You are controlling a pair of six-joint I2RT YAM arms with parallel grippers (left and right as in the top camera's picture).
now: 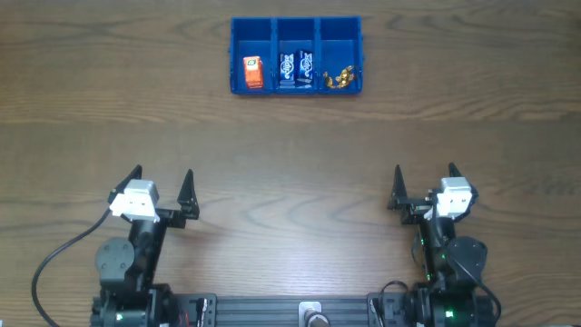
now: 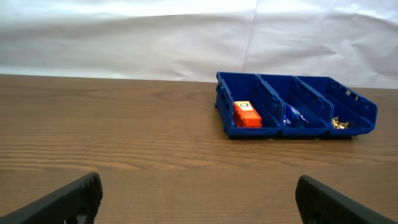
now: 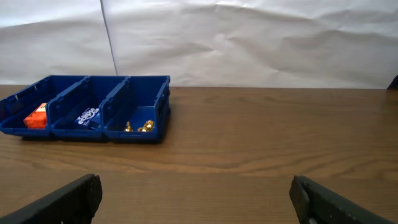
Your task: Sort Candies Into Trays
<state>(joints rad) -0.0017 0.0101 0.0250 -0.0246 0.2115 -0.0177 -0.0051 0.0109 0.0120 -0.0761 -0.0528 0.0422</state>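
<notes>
While both arms hang back by their bases at the near edge of the table [image 1: 290, 154], the sorting looks as good as finished. The blue tray [image 1: 296, 22] stands at the far side of the table, well apart from either arm, and each of its three compartments holds its own kind. In the top view, the orange candy [image 1: 253, 73] lies in the left compartment, the blue-wrapped candies [image 1: 296, 69] in the middle one and the gold candies [image 1: 340, 80] in the right one. No kind appears mixed in with another, and I can spot no loose candy on the wood around the tray or between the arms. The left claw [image 1: 162, 173] hovers with its fingers spread wide and nothing between them. The right claw [image 1: 425, 170] is the same, fingers apart and holding nothing. My read is that every visible piece is already in its place and nothing is left to pick up. If anything remains, it is a candy lying beyond what these views take in.
</notes>
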